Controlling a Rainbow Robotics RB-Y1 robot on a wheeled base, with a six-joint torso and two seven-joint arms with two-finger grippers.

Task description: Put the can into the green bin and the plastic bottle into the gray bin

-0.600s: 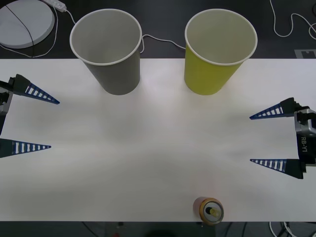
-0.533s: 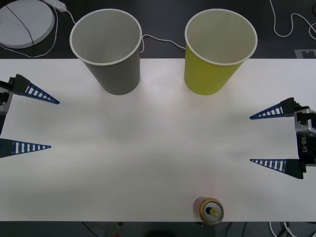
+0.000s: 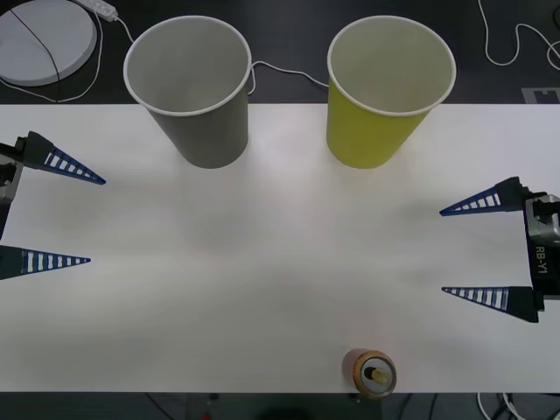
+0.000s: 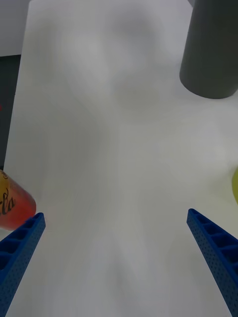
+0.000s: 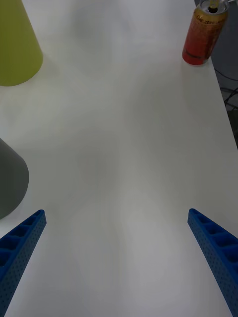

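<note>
The can (image 3: 374,373) stands upright at the desk's (image 3: 280,262) near edge, right of centre; the right hand (image 3: 472,249) is wide open and empty, as is the left hand (image 3: 74,217); likely light, rigid, smooth metal, so grip mid-body; green bin (image 3: 385,96) at the far edge, right of centre.

White lettering "RB-Y1" is printed vertically on the dark housing of the right tool (image 3: 486,251), seen in the front view. On the can (image 5: 204,32), small dark lettering near the top rim reads partly as "ZERO" in the left wrist view; the rest is illegible. Dark script on its red body is cut off in the right wrist view.
</note>
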